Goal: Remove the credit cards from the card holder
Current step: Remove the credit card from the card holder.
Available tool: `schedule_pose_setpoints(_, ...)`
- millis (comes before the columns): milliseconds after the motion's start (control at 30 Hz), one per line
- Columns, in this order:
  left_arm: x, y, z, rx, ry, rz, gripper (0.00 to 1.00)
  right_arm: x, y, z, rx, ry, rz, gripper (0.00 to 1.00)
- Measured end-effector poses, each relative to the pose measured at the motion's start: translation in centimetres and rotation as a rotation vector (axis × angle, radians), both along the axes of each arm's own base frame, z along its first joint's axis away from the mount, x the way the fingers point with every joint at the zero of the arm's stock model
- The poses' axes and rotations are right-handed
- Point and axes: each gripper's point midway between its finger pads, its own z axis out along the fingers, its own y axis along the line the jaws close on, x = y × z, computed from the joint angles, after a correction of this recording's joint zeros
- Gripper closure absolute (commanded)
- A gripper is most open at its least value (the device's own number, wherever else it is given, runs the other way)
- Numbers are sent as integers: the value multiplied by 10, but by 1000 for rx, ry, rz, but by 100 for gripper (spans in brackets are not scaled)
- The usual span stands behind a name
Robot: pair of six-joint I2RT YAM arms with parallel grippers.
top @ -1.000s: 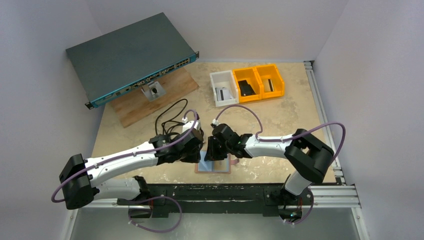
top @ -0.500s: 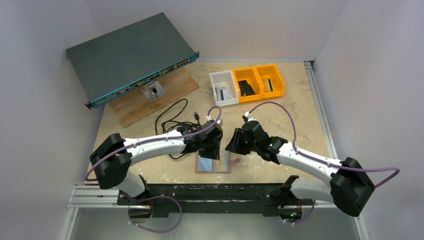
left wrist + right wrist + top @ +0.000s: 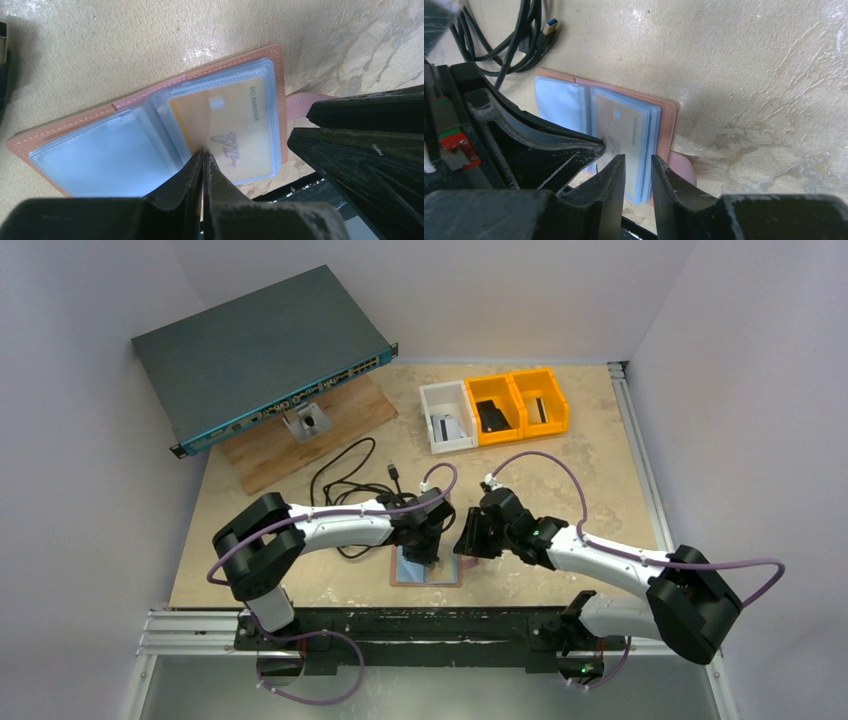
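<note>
Both arms reach inward and low over the open card holder (image 3: 428, 570), which lies flat on the worktop (image 3: 560, 470) near its front edge. The left end effector (image 3: 202, 160) has its fingers pressed together, tips on a yellowish card (image 3: 235, 135) in a clear pocket. The right end effector (image 3: 636, 165) keeps a narrow gap over the wallet's right edge, a gap that both wrist views reveal.

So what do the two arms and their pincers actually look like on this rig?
Both arms have white link shells with chunky black joint housings, and a purple-grey cable loops along each. The left pincer and right pincer have glossy, scuffed black fingers tapering to blunt tips. A red and green part sits beside the left pincer.
</note>
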Motion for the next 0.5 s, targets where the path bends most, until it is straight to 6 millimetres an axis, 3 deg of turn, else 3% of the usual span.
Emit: schedule_pose_setpoints(500,3,2,-3,14,-5,22,100,-2,9,-11,4,28,37,73)
